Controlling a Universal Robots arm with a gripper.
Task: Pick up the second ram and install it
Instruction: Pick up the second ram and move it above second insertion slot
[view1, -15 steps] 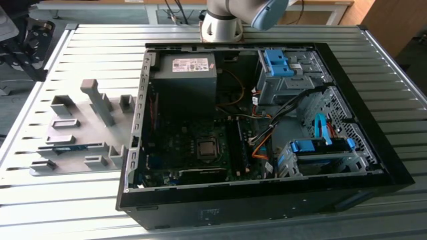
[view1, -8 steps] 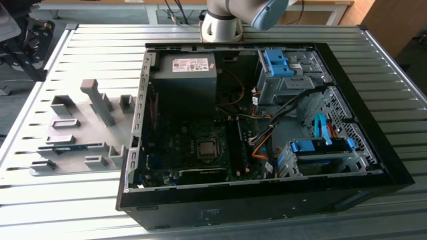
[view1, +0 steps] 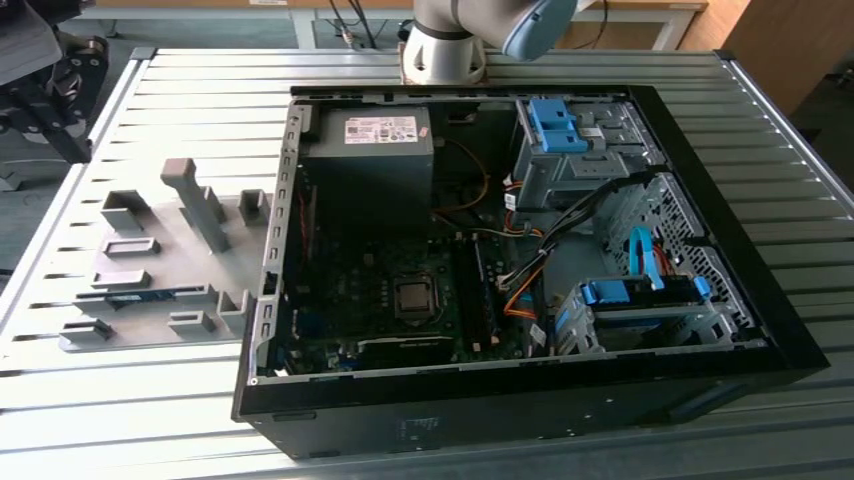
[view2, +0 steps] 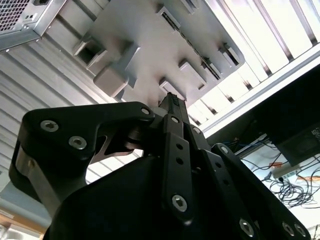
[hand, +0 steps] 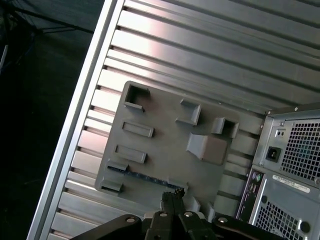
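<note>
The second ram (view1: 140, 297) is a thin blue-green stick lying in a slot of the grey holder plate (view1: 150, 228) on the exterior view's left, beside the open computer case (view1: 467, 400). In the first wrist view the ram (hand: 145, 177) runs along the near edge of the plate (hand: 165, 135). My gripper (hand: 172, 194) hangs well above the plate, apart from the stick, with its fingertips pressed together and nothing between them. The second wrist view shows the same gripper (view2: 173, 101) shut over the plate (view2: 145, 30).
Several grey holder blocks (view1: 200, 200) stand up from the plate. The case holds a power supply (view1: 367, 140), cables and bright-blue drive clips (view1: 554, 125). The arm's base (view1: 447, 45) stands behind the case. The slatted table's edge (hand: 75, 125) runs beside the plate.
</note>
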